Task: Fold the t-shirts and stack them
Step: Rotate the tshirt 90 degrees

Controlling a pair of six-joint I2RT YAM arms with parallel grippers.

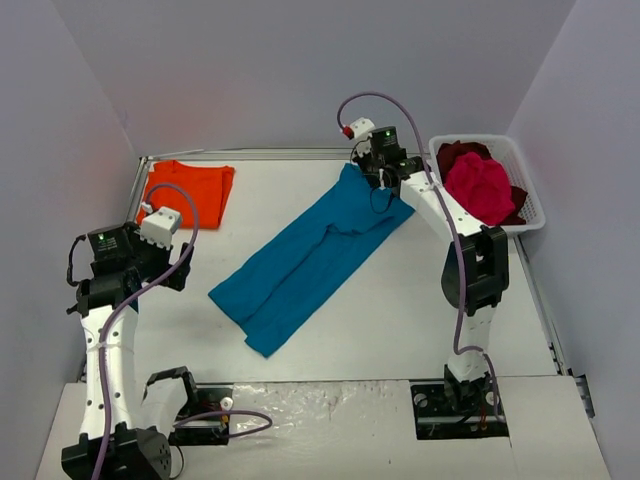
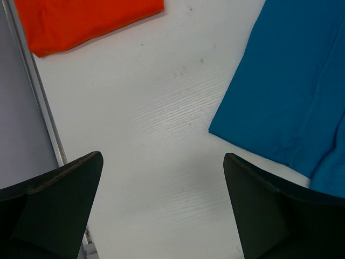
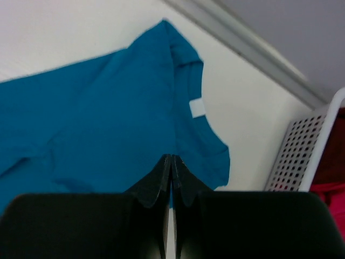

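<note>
Diagonally, teal-blue t-shirt (image 1: 300, 265) folded lengthwise, right fingers (image 3: 153, 189) shut at its collar end

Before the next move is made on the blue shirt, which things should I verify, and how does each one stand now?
1. Left end effector open and holding nothing: ok, it hovers over bare table.
2. Right end effector shut at the collar end of the teal t-shirt: ok.
3. Cloth truly pinched between the right fingers: cannot tell.
4. Teal t-shirt fully folded: not ok, it lies long and diagonal.
5. Orange t-shirt folded in the far left corner: ok.
6. Basket emptied: not ok, the magenta t-shirt and dark red t-shirt lie inside.
</note>
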